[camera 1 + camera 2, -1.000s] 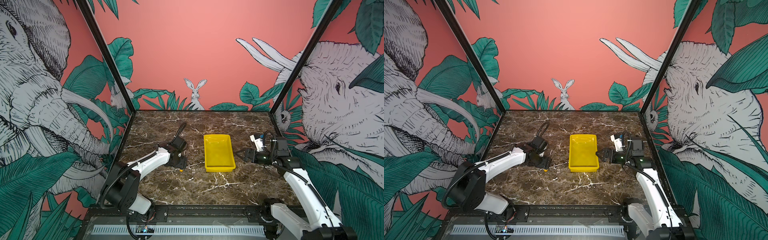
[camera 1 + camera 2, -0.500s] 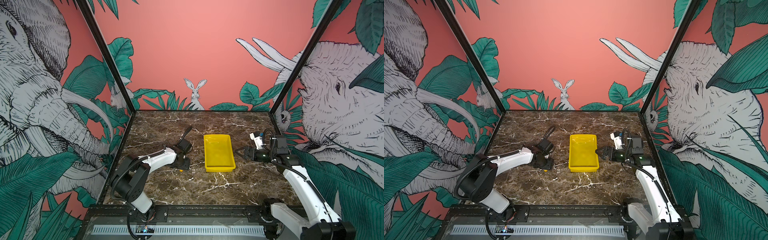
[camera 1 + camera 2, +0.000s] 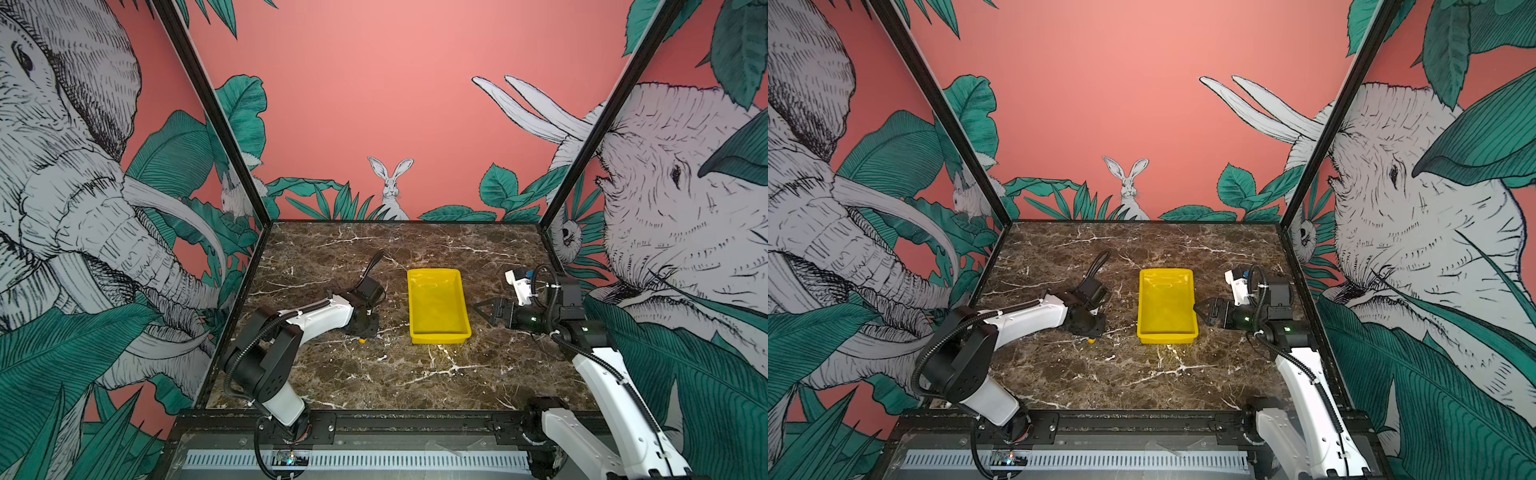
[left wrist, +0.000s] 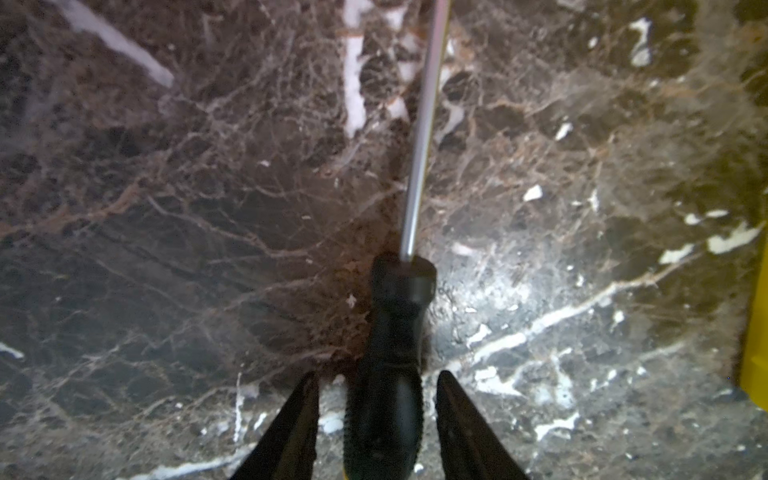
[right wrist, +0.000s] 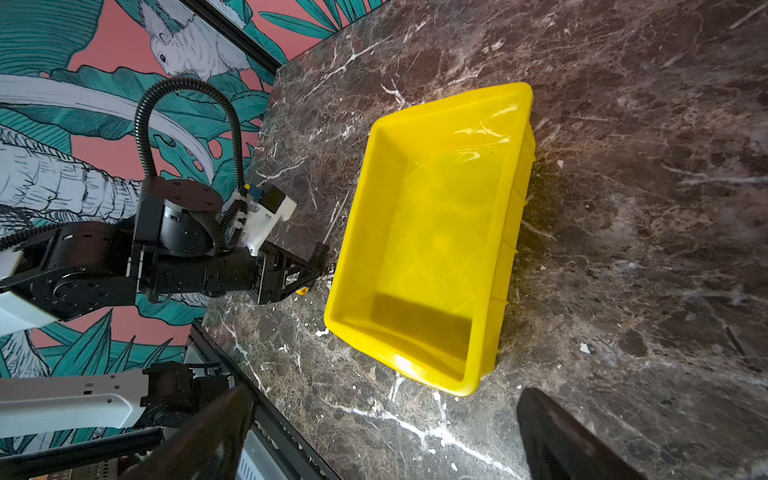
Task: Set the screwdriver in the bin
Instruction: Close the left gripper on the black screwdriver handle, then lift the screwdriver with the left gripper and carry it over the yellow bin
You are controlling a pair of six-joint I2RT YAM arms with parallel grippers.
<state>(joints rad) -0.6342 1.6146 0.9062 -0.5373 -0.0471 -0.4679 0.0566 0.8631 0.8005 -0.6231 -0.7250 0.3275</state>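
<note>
The screwdriver point(image 4: 395, 353) lies flat on the marble, black handle toward my left wrist, thin metal shaft pointing away. Only its yellow cap point(image 3: 362, 340) peeks out under the gripper in both top views. My left gripper point(image 4: 378, 376) is down on the table and straddles the handle; a narrow gap shows on each side, so it is open. The empty yellow bin point(image 3: 436, 303) sits just right of it. My right gripper point(image 3: 484, 313) hovers wide open beside the bin's right wall, holding nothing.
The left arm's cable loop point(image 3: 374, 262) rises behind its wrist. The enclosure's black front rail point(image 3: 395, 419) and patterned side walls bound the marble table point(image 3: 395, 374). In the right wrist view the bin point(image 5: 436, 232) lies between the two arms.
The left gripper has slid a little toward the bin and narrowed its jaws around the screwdriver handle. The right gripper has edged away from the bin.
</note>
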